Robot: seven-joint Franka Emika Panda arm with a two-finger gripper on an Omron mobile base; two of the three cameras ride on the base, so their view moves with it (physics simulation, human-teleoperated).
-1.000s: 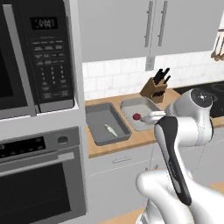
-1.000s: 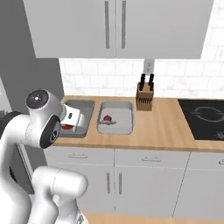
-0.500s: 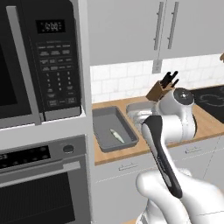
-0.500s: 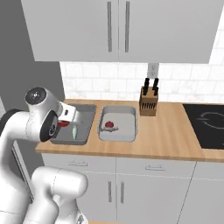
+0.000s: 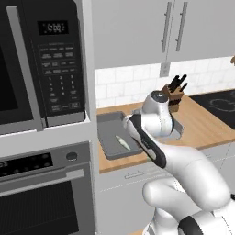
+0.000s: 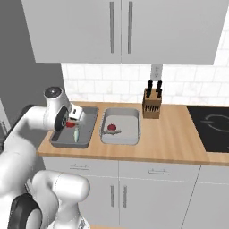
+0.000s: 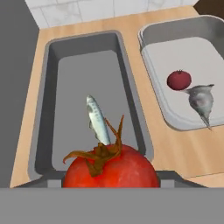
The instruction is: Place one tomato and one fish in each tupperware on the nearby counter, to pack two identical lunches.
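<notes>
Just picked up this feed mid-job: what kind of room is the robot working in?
A home kitchen, by the look of it: a built-in microwave above an oven, a knife block on the wooden counter, and a cooktop.

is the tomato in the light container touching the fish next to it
Touching. The hand view shows the fish right up against the tomato inside the lighter tupperware, with no plain gap.
</notes>
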